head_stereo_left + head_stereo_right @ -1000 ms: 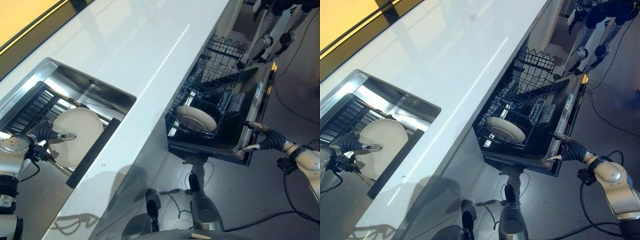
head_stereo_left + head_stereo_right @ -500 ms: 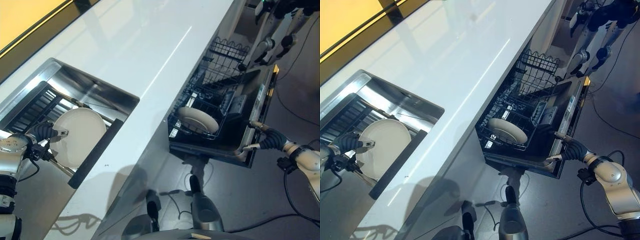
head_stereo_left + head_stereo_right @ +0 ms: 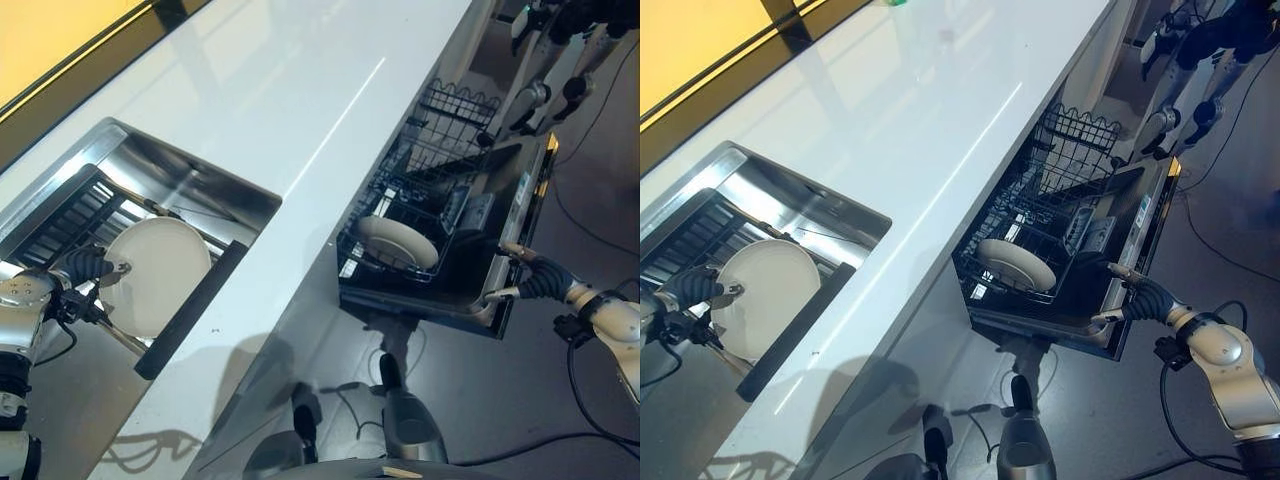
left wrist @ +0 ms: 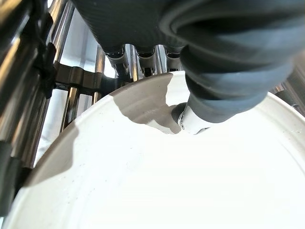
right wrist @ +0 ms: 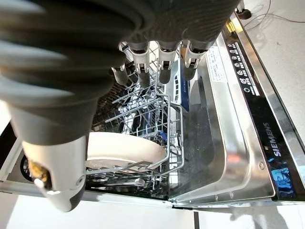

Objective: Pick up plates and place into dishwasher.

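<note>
Fingers of the left hand (image 3: pixel 92 267) reach over the rim of a white plate (image 3: pixel 155 275) while the thumb (image 4: pixel 190 121) presses on its face, so the hand is clamped on the plate's edge. That plate stands tilted in the steel sink (image 3: pixel 180 180), leaning against a dark ribbed rack (image 3: pixel 70 215) that lies in the basin, with a black bar (image 3: pixel 195 305) along the sink's near edge. White bench (image 3: pixel 300 110) runs from the sink toward the open dishwasher (image 3: pixel 455 290). A second white plate (image 3: pixel 1015 263) already sits in the lower wire basket (image 3: pixel 1030 235), pulled out over the lowered door (image 3: pixel 1130 270). Off the door's outer edge the right hand (image 3: pixel 1130 297) hovers with its fingers apart and straight, holding nothing.
</note>
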Tool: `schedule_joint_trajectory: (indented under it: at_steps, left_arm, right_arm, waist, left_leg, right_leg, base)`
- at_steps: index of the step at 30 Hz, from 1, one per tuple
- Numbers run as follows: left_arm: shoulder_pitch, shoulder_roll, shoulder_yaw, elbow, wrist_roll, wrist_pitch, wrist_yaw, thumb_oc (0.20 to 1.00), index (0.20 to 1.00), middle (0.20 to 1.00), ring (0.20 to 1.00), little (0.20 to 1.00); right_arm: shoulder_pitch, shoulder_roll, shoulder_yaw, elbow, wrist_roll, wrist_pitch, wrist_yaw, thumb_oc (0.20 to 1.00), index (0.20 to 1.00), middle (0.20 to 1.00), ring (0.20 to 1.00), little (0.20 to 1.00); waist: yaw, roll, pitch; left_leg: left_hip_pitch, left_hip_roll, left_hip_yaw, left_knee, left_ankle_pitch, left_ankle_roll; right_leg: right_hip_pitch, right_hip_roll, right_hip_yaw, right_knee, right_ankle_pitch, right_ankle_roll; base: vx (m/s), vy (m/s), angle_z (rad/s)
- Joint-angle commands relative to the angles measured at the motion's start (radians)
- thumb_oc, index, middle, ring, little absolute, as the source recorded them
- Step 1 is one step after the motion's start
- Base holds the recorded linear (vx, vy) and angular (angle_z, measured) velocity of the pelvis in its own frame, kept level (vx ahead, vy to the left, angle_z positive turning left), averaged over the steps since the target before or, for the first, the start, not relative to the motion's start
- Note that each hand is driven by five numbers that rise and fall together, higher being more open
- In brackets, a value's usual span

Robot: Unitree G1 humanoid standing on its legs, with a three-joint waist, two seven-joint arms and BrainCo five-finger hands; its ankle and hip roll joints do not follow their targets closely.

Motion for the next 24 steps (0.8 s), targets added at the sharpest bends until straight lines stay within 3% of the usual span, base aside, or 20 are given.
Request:
schedule_joint_trajectory:
  at_steps: [1,7,18,24]
  left_arm:
    - [0.091,0.011,-0.004,-0.154,-0.119,-0.111,-0.126,0.200,0.200,0.200,0.200,0.200]
    - [0.134,0.007,0.052,-0.187,-0.093,-0.154,-0.040,0.200,0.200,0.200,0.200,0.200]
    - [0.212,-0.056,0.181,-0.237,-0.020,-0.282,0.218,0.200,0.200,0.200,0.200,0.200]
    - [0.248,-0.089,0.202,-0.289,-0.012,-0.287,0.201,0.200,0.200,0.200,0.200,0.200]
  right_arm:
    - [0.011,-0.032,-0.029,-0.028,0.033,-0.057,-0.026,1.000,1.000,1.000,1.000,1.000]
    - [0.021,-0.016,-0.042,-0.033,0.031,-0.058,-0.018,1.000,1.000,1.000,1.000,1.000]
    - [0.041,0.025,-0.072,-0.036,0.012,-0.056,-0.001,1.000,1.000,1.000,1.000,1.000]
    - [0.043,0.040,-0.078,-0.041,0.002,-0.050,0.005,1.000,1.000,1.000,1.000,1.000]
  waist:
    - [0.018,-0.006,-0.115]
    - [0.038,-0.013,-0.144]
    - [0.073,-0.032,-0.185]
    - [0.084,-0.035,-0.194]
  left_leg:
    - [-0.123,-0.016,-0.007,0.048,0.060,0.028]
    - [-0.109,-0.010,-0.021,0.032,0.061,0.022]
    - [-0.091,0.005,-0.049,-0.003,0.071,0.006]
    - [-0.089,0.010,-0.057,-0.010,0.076,0.001]
  right_leg:
    - [-0.014,-0.029,0.007,0.145,-0.105,0.054]
    - [0.012,-0.024,-0.011,0.122,-0.109,0.050]
    - [0.049,-0.011,-0.041,0.084,-0.118,0.040]
    - [0.056,-0.004,-0.052,0.082,-0.123,0.035]
  base:
    - [0.00,-0.041,0.06]
    - [0.00,-0.045,0.07]
    - [0.00,-0.040,0.07]
    - [0.01,-0.018,0.10]
